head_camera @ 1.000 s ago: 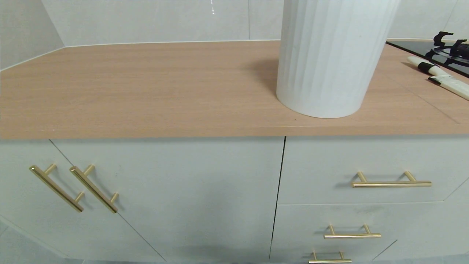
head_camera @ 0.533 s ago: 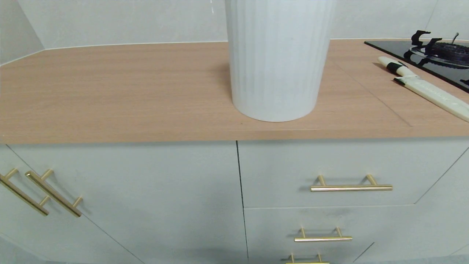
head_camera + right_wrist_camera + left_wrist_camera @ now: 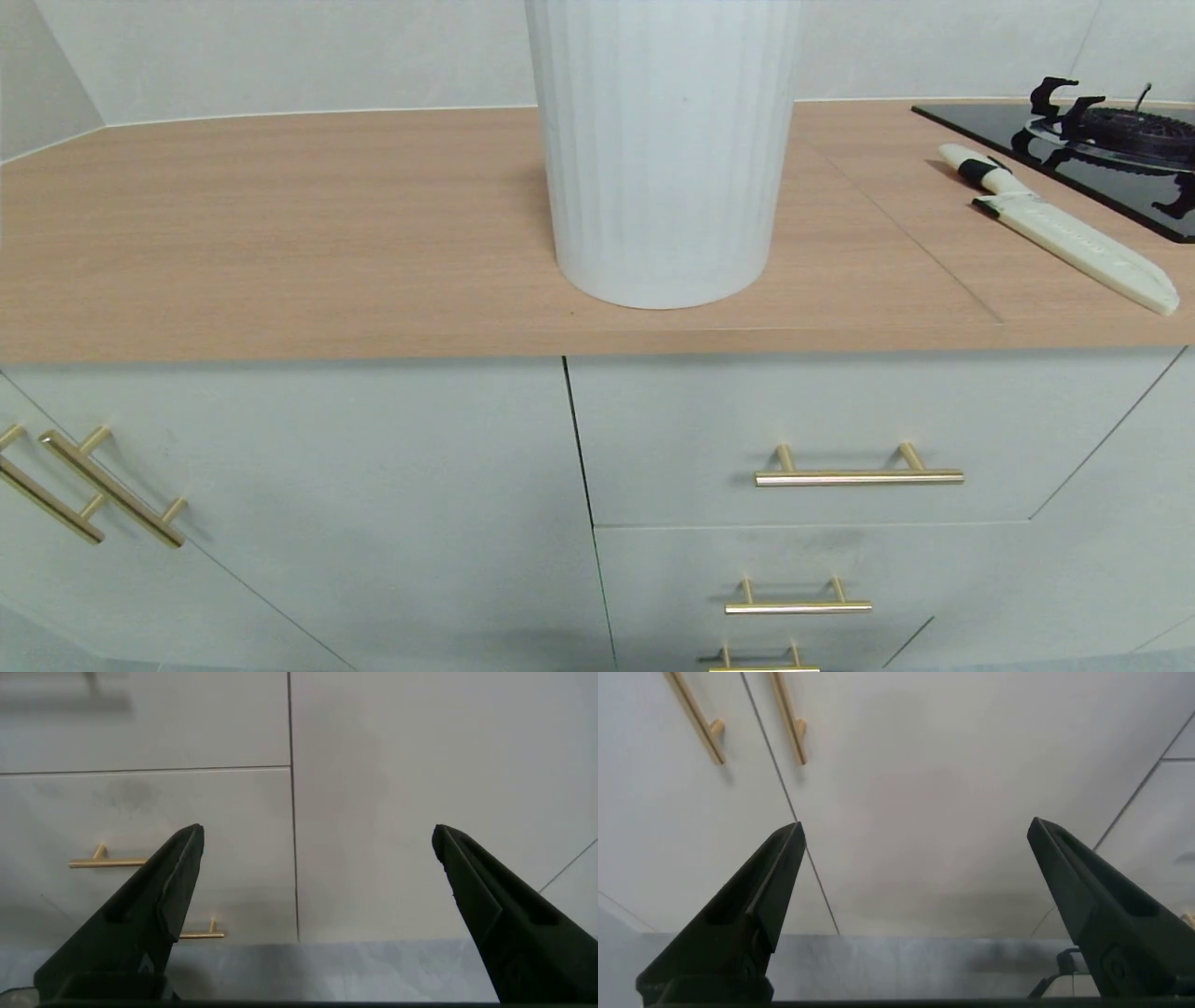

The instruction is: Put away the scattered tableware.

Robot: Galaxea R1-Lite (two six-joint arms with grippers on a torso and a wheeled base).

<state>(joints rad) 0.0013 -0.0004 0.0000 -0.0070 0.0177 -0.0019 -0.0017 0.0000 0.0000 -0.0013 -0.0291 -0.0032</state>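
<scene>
Knife lies slantwise on the table's right end, nearer the right tool, which, like the left tool, gapes empty.

We see a matt, wood-grain countertop and a white ribbed container with a smooth, satin finish, either plastic or ceramic. The knife looks like cream plastic. The drawer handles are polished brass-coloured metal, the cabinet fronts matt, and the cooktop glossy black glass.

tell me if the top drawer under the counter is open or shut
Shut. The top drawer sits flush with the cabinet door beside it, with only a thin dark seam between them.
</scene>
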